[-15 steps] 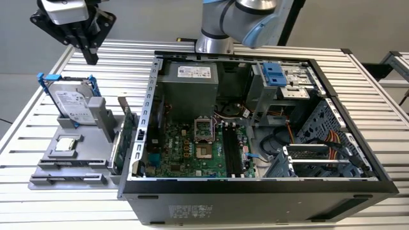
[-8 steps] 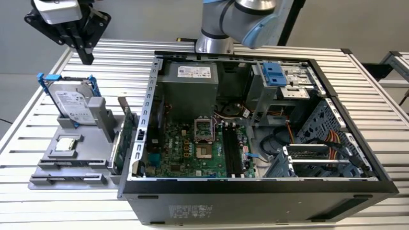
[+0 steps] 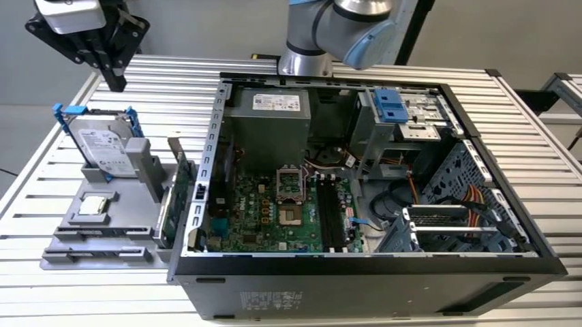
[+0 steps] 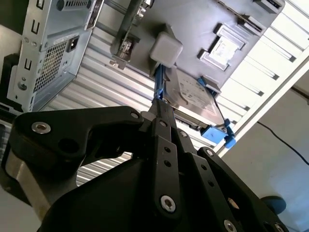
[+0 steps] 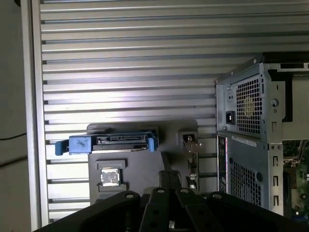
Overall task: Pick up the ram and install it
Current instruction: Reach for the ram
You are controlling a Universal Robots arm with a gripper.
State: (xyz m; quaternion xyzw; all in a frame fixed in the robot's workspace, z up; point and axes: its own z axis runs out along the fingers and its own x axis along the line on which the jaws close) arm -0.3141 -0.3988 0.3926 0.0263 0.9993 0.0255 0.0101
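The gripper (image 3: 116,83) hangs above the tray (image 3: 127,225), jaws together and empty, while the ram (image 3: 165,214) seems to stand on edge there beside the case (image 3: 364,269), its top edge offered for grasping.

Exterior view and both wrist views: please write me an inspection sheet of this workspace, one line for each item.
Surface: slatted metal table, bearing an open computer case and a grey holder.
Job's things: ram cannot be told apart among the holder's parts; black memory slots look empty.
Clutter: hard drive in blue caddy, processor chip and dark green card, all on the holder.
Grippers: hand shut, holding nothing, above the holder.
Cables: orange wires inside the case; black cable on the floor.
Surroundings: second slatted table at the exterior view's right.
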